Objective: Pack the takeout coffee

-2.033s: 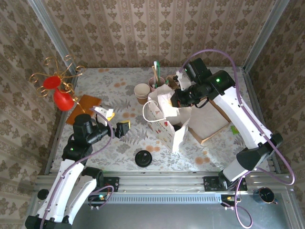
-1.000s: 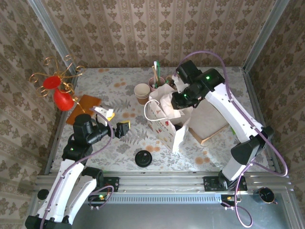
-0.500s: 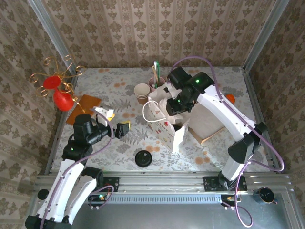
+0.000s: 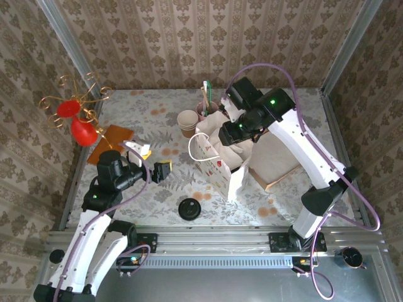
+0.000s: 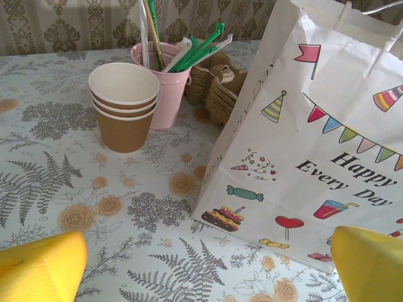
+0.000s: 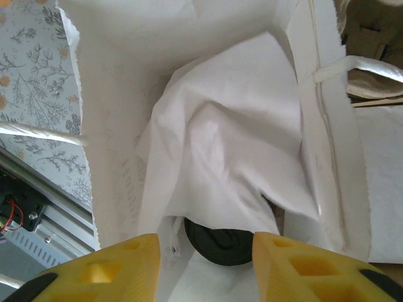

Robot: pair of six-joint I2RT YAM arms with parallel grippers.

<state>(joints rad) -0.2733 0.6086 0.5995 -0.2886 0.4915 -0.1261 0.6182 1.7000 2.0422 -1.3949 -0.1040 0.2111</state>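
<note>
The takeout coffee (image 6: 220,242) sits at the bottom of the white paper bag (image 6: 208,126), straight below the right claw (image 6: 204,246). Its black lid faces up at the claw, so the cup's long axis seems to run down into the bag. A separate white item covers part of the lid. The right claw's yellow fingers (image 6: 113,267) stand partly apart above it, gripping nothing. The left claw (image 5: 204,267) is spread wide and empty, well above the bench (image 5: 63,163). The bag is just ahead to its right, and the stacked lidless cups (image 5: 123,104) are ahead to its left.
</note>
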